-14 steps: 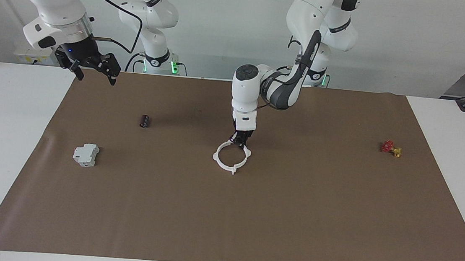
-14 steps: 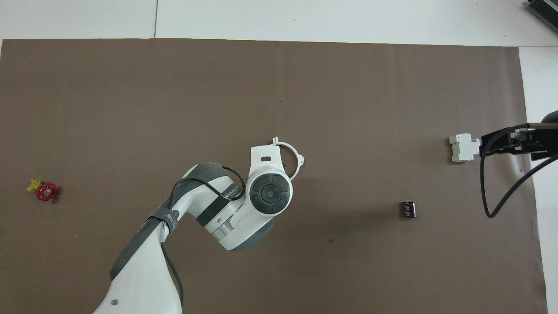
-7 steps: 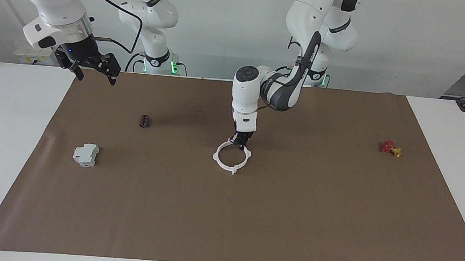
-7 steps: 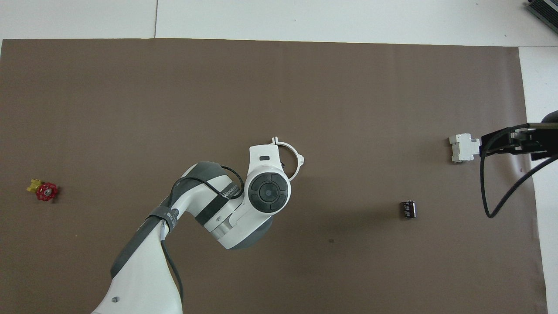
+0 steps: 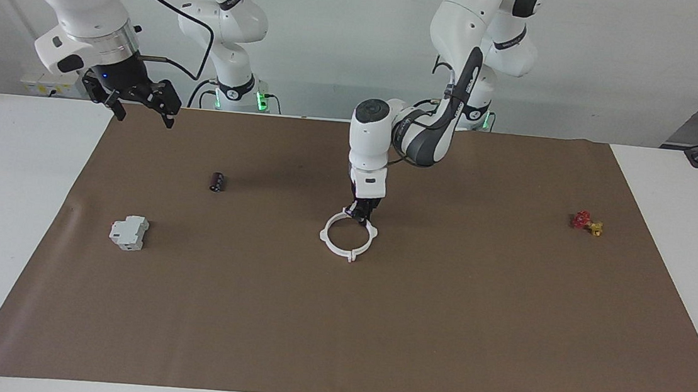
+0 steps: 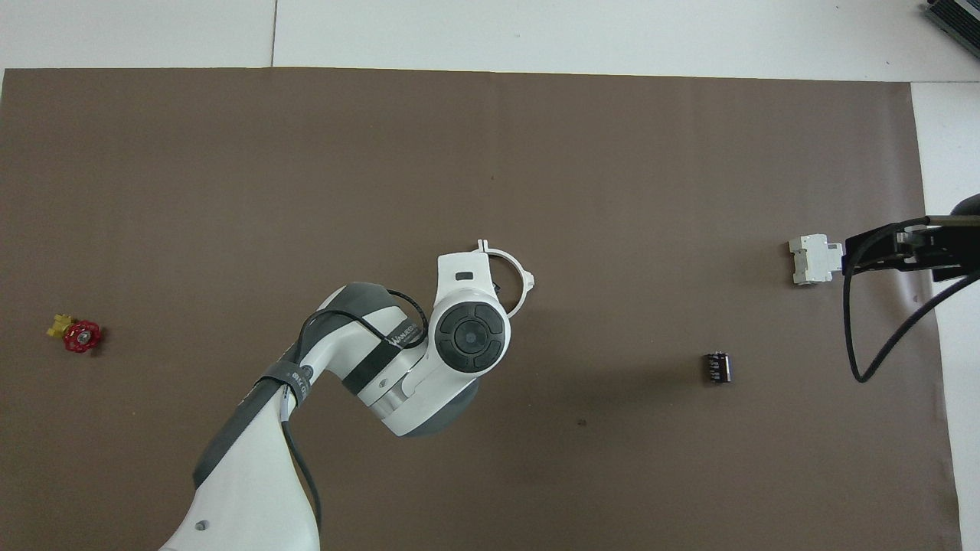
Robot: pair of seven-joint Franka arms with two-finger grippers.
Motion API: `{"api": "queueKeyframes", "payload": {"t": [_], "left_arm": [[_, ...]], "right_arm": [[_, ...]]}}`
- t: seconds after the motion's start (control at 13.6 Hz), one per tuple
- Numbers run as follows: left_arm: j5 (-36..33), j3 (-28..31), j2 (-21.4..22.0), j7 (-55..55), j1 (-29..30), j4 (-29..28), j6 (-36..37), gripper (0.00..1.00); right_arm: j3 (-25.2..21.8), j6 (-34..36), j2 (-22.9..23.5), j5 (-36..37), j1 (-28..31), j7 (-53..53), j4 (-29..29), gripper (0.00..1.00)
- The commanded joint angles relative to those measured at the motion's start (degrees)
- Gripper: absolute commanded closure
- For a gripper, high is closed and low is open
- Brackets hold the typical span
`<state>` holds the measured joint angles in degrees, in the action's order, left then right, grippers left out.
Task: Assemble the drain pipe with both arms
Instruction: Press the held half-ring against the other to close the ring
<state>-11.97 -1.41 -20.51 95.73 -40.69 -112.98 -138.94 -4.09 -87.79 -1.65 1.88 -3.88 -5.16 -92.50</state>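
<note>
1. Barely any change since a second ago: left arm (image 5: 420, 136) shifted a touch sideways, ring shifted with it by a sliver; everything else unmoved.
2. Brown mat (image 5: 438, 330) spread over most of the white counter (image 5: 1, 203), carrying all the loose parts.
3. Right arm (image 5: 78, 5) waiting, raised at its own end; right claw (image 5: 141, 102) spread wide and empty, hanging over the mat's corner.
4. Left claw (image 5: 361, 213) pointing straight down at mid-mat, pinched tight on the rim of the drain pipe (image 5: 348, 236) at the edge nearest the robots.
5. Drain pipe already looking like one closed ring of two white arcs, lying flat or barely raised at the middle of the mat; in the overhead view half hidden under the left wrist, only one arc (image 6: 514, 269) showing.
6. Grey-white block (image 5: 129, 232) and black cylinder (image 5: 217, 181) toward the right arm's end, red and yellow valve (image 5: 587, 223) toward the left arm's end, all well apart from the ring.
7. Advice for the step in hand: keep the pinch on the thin rim square and vertical, move slowly so the joints do not spring, bring the right claw to the rim farthest from the robots before any pressing, and check both seams seated before letting go.
</note>
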Motion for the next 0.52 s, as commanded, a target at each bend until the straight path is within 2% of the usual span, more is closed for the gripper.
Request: {"api": "queueKeyframes", "payload": {"t": [0.0, 0.07, 0.15, 0.44], "left_arm": [[-1.39, 0.35, -0.32, 1.12, -0.10, 0.39, -0.63, 0.63], [-1.39, 0.35, -0.32, 1.12, -0.10, 0.39, -0.54, 0.21], [-1.39, 0.35, -0.32, 1.12, -0.10, 0.39, -0.54, 0.00], [-1.39, 0.27, -0.41, 0.51, -0.01, 0.39, -0.46, 0.00]], "right_arm": [[0.05, 0.60, -0.54, -1.09, 0.45, 0.67, -0.05, 0.00], [0.05, 0.60, -0.54, -1.09, 0.45, 0.67, -0.05, 0.00], [0.05, 0.60, -0.54, -1.09, 0.45, 0.67, -0.05, 0.00], [0.05, 0.60, -0.54, -1.09, 0.45, 0.67, -0.05, 0.00]]}}
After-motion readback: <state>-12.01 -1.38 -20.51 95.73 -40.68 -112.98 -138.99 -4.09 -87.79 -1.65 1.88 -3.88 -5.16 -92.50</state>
